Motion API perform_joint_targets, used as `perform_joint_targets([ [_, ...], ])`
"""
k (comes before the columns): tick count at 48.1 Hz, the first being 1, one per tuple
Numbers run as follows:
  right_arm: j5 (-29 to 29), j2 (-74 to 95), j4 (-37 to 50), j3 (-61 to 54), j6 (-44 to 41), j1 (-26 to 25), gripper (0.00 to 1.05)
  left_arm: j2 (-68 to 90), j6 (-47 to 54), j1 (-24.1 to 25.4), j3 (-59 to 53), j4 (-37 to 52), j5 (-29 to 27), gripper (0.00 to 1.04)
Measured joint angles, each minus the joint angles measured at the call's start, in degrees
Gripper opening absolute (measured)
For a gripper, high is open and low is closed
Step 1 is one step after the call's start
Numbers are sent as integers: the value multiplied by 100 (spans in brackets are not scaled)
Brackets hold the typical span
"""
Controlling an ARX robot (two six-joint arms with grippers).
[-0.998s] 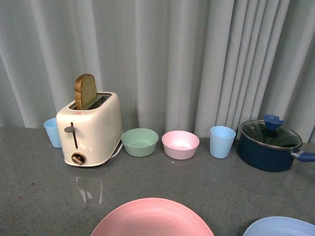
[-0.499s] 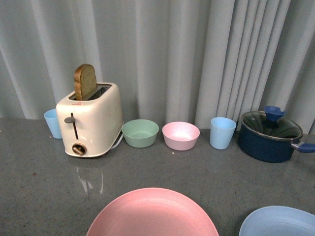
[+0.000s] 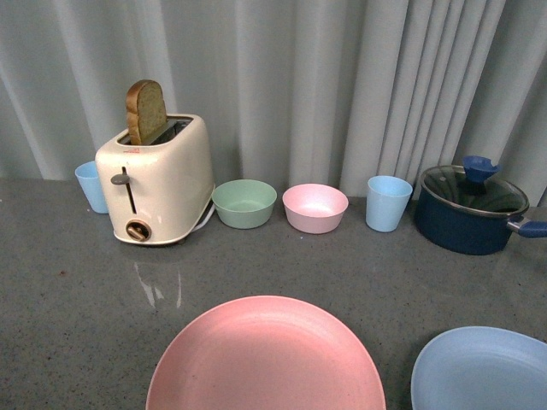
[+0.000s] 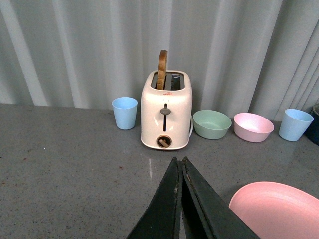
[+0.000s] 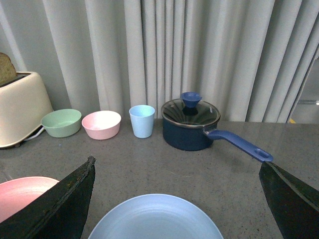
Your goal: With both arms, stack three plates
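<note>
A large pink plate [image 3: 267, 357] lies flat at the near middle of the grey table, cut by the lower frame edge. A light blue plate [image 3: 483, 371] lies to its right, apart from it. No beige-grey plate shows. Neither arm appears in the front view. In the left wrist view my left gripper [image 4: 180, 160] is shut with nothing in it, above bare table beside the pink plate [image 4: 276, 209]. In the right wrist view my right gripper [image 5: 177, 164] is wide open, its fingers straddling the light blue plate [image 5: 155, 219], with the pink plate [image 5: 20, 194] off to one side.
Along the curtain at the back stand a blue cup [image 3: 91, 186], a cream toaster [image 3: 156, 180] with a slice of toast, a green bowl [image 3: 244, 203], a pink bowl [image 3: 314, 207], another blue cup [image 3: 387, 202] and a dark blue lidded pot [image 3: 472, 213] with its handle pointing right.
The front view has tilted down: the back row sits higher in the frame and more of the pink and light blue plates shows. The plates themselves have not moved on the table.
</note>
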Motion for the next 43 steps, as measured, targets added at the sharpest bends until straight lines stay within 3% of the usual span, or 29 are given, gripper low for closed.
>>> perform_joint_targets([
  [6,0,0,0,0,0,0,97,-153,0,0,0,-153,0,4],
  [10,0,0,0,0,0,0,97,-907,0,0,2,-1093,-2,4],
  [21,0,0,0,0,0,0,97,-1113,-2,0,2,-1147,2,5],
  [43,0,0,0,0,0,0,97,-1115,0,0,2,-1150,0,78],
])
